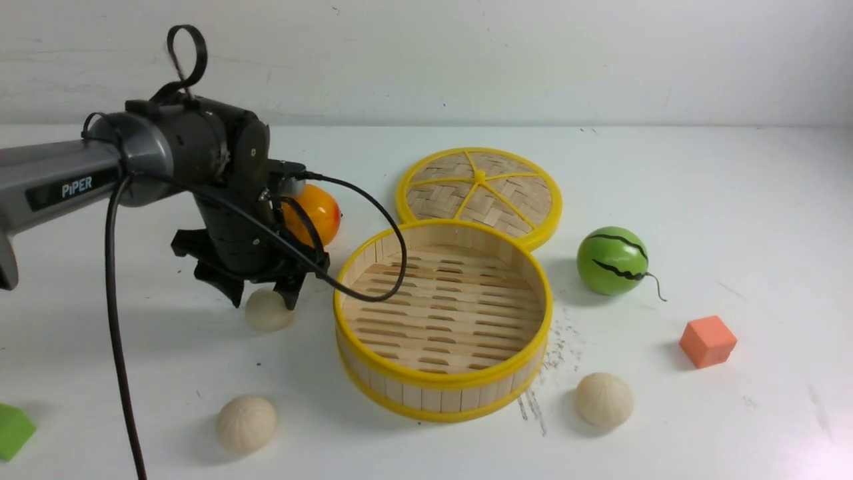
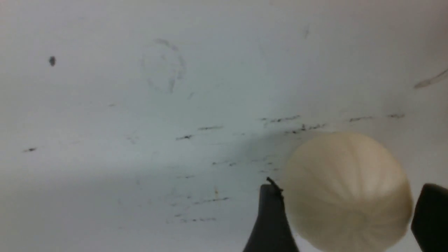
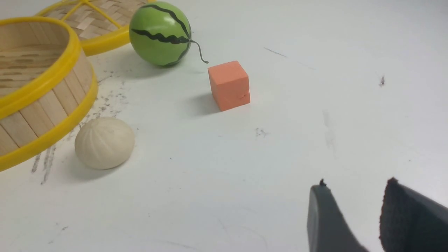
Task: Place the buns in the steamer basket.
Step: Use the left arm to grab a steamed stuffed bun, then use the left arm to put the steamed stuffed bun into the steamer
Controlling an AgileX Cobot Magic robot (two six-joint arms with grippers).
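Note:
The steamer basket (image 1: pixel 440 395), pale wood with yellow rims, stands mid-table with nothing in it; its wall (image 3: pixel 52 99) also shows in the right wrist view. Three cream buns lie on the table. One bun (image 1: pixel 268 311) (image 2: pixel 346 192) sits just left of the basket, and my left gripper (image 1: pixel 262 298) (image 2: pixel 350 210) stands open around it, one finger on each side and a gap at one side. Another bun (image 1: pixel 246 423) lies front left. The third bun (image 1: pixel 604 399) (image 3: pixel 104 142) lies front right of the basket. My right gripper (image 3: pixel 357 183) is open over bare table, holding nothing.
The woven lid (image 1: pixel 480 190) (image 3: pixel 94 21) lies behind the basket. An orange fruit (image 1: pixel 318 212) sits behind my left wrist. A green watermelon ball (image 1: pixel 612 260) (image 3: pixel 159 33) and an orange cube (image 1: pixel 708 341) (image 3: pixel 229 84) are on the right. A green block (image 1: pixel 12 430) lies at the front left edge.

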